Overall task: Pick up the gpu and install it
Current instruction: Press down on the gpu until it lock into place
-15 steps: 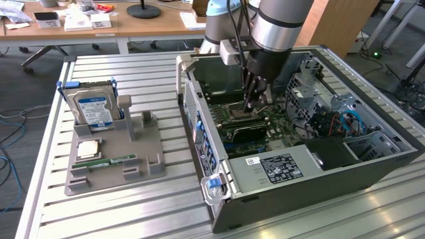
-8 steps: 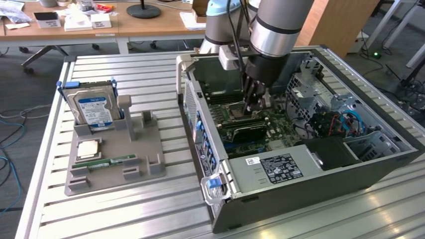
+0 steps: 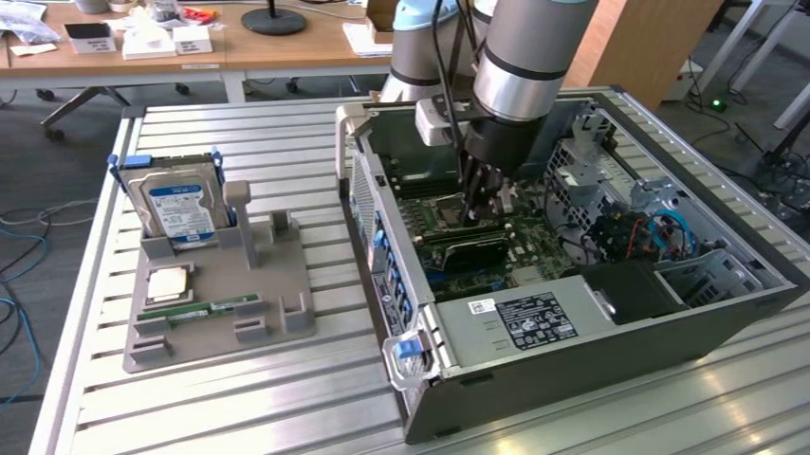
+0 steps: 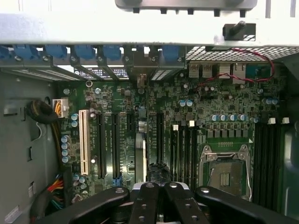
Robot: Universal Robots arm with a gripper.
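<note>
My end effector [image 4: 159, 198] is glossy black with small silver rivets. Below it I see a dark green motherboard [image 4: 224, 107] striped with black slots, one white slot [image 4: 84, 142], and teal-topped capacitors. Blue clips [image 4: 84, 51] line the pale grey case [image 3: 608, 379]. The hard drive [image 3: 177, 210] wears a blue-and-white label on a grey stand [image 3: 272, 284], over a silvery ribbed surface [image 3: 190, 408].

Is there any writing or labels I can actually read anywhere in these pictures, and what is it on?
No text is legible here.
Hard drive in the grey holder: blue and white label, print too small to read.
Power supply in the computer case: black label plus a small white sticker, both too blurred to read.
Motherboard: white markings, too small to read.
Small white boxes on the far desk: dark patches, unreadable.
</note>
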